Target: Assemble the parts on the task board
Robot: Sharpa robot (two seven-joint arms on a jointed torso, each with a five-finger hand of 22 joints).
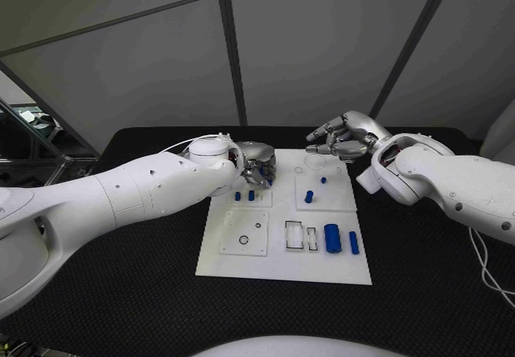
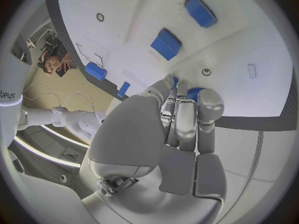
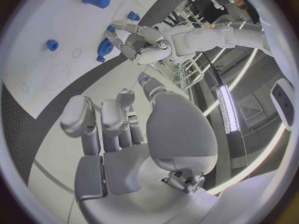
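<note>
The white task board (image 1: pixel 281 265) lies mid-table. My left hand (image 1: pixel 254 165) hovers over its far left corner and pinches a round blue part (image 3: pixel 104 47) at its fingertips; a bit of that blue part (image 2: pixel 195 91) peeks out between them. My right hand (image 1: pixel 341 140) hangs above the board's far right edge, fingers loosely bent and apart, holding nothing. Two short blue parts (image 1: pixel 245 196) stand just below the left hand. A blue peg (image 1: pixel 309 197) and a smaller one (image 1: pixel 323 179) stand in the right far plate. A blue cylinder (image 1: pixel 333 236) and a slim blue bar (image 1: pixel 354 242) lie on the near right.
A square plate with a small hole (image 1: pixel 245 234) and two narrow slots (image 1: pixel 301 236) sit on the board's near half. Black table (image 1: pixel 129 282) surrounds the board. Grey wall panels (image 1: pixel 311 59) stand behind the table.
</note>
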